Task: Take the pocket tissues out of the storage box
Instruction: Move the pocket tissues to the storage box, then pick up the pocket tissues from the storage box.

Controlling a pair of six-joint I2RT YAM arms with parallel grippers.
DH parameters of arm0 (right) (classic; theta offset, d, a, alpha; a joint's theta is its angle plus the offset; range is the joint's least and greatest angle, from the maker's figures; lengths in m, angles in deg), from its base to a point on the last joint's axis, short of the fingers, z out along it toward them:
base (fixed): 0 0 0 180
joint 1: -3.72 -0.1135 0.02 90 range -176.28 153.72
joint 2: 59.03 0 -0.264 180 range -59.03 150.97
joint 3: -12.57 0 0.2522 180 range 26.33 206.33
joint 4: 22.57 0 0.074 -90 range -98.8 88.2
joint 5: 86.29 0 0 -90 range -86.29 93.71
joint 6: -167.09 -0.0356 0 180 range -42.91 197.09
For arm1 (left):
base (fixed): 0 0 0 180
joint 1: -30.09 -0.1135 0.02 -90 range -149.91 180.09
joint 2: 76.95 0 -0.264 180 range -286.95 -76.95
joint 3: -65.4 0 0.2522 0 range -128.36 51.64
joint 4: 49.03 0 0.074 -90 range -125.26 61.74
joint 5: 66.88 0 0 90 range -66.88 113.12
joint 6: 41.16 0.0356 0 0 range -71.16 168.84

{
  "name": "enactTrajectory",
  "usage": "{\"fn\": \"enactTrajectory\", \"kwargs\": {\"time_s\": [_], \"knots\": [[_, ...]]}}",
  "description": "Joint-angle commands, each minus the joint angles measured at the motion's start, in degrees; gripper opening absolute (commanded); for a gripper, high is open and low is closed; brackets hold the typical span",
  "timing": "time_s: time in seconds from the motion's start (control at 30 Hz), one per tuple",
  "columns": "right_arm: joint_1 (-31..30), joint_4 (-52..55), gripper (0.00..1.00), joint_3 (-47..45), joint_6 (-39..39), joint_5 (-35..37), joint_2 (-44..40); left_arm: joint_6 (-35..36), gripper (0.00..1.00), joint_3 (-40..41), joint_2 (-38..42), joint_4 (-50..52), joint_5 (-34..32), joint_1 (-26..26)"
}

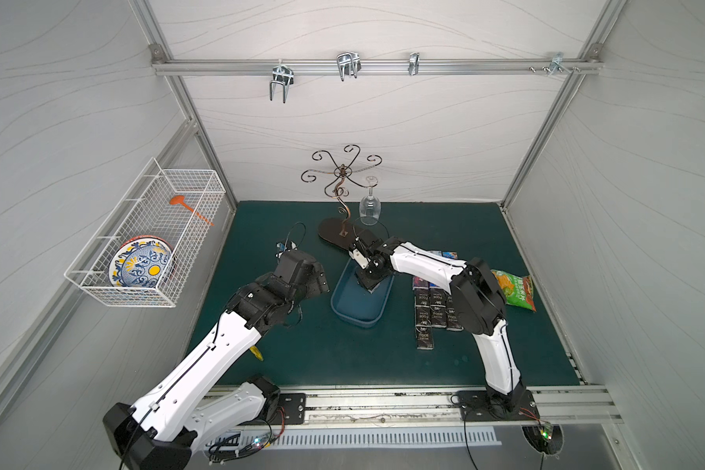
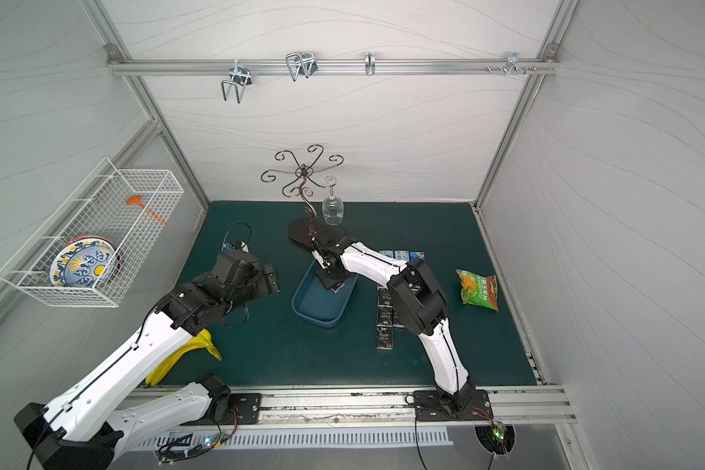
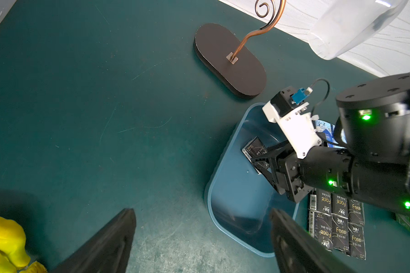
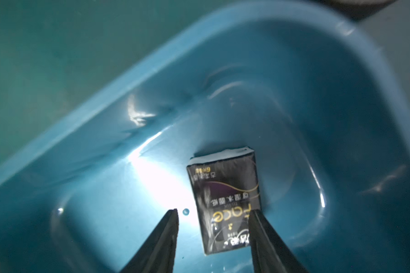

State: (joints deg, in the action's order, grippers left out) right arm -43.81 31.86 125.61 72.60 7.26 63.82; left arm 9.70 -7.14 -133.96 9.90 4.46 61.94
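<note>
R pincer [image 4: 213, 211] is down inside storage box [image 1: 357, 311], tips spread either side of one black tissue pack [image 4: 223, 189]. One finger [image 4: 265, 243] sits against pack's long edge. The other is clear of it, w/ box floor showing between. Not pinching. Pack lies on box floor, lettering up, in the end nearer the glass stand [image 1: 338, 236].

L pincer [image 3: 202, 210] is spread wide, nothing between tips. It hovers over bench [image 1: 302, 358] just beside box's long side, on the side twd L edge.

Box sits approx mid-bench, skewed to the edges, far end near stand base but apart from it.

Other tissue packs [image 1: 432, 309] are out on bench just beside box, twd R edge. Black ones lie in tight rows, touching. A few blue/white packs [image 1: 444, 255] sit at far end of the group, partly hidden by R arm.

Snack bag [image 1: 515, 291] lies beyond the packs, near R edge. Stand is near middle of far edge, w/ wine glass [image 1: 370, 209] hanging upside down from it. Bananas [image 2: 188, 354] are near front L corner, partly under L arm.
</note>
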Motion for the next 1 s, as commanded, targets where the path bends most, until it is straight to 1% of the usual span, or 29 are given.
{"fn": "enactTrajectory", "kwargs": {"time_s": [0.0,0.17,0.2,0.27,0.43,0.63,0.73,0.8,0.87,0.97], "knots": [[0.33,1.70,0.57,0.16,5.46,0.53,-1.21,1.21,0.93,-1.51,0.75,-0.69,-0.47,-0.47],[0.63,2.06,0.61,0.20,9.80,1.47,0.00,1.39,0.93,-1.73,0.55,-0.63,-0.31,-0.80],[0.81,2.27,0.65,0.28,10.29,1.87,0.35,1.50,0.93,-1.77,0.42,-0.54,-0.25,-0.87],[1.24,2.26,0.68,0.23,11.31,1.58,1.18,1.66,0.93,-1.85,0.32,-0.45,-0.44,-0.83],[2.65,1.04,0.69,-0.05,12.07,0.22,2.80,1.87,0.94,-1.86,0.34,-0.43,-0.59,-1.18],[2.75,0.34,0.67,0.45,12.51,-3.07,4.78,1.87,0.94,-1.68,0.06,-0.69,-0.33,-1.47],[2.79,0.52,0.65,0.82,12.60,-4.12,5.38,1.91,0.94,-1.68,0.07,-0.69,-0.58,-1.53],[2.79,0.48,0.59,0.86,12.39,-4.43,5.33,1.90,0.94,-1.57,0.17,-0.69,-0.63,-1.53],[2.78,0.40,0.51,0.91,12.01,-4.96,4.96,1.87,0.94,-1.42,0.14,-0.86,-0.53,-1.53],[2.77,0.22,0.47,0.78,11.28,-5.34,3.87,1.78,0.94,-1.33,0.08,-0.87,-0.23,-1.62]]}}
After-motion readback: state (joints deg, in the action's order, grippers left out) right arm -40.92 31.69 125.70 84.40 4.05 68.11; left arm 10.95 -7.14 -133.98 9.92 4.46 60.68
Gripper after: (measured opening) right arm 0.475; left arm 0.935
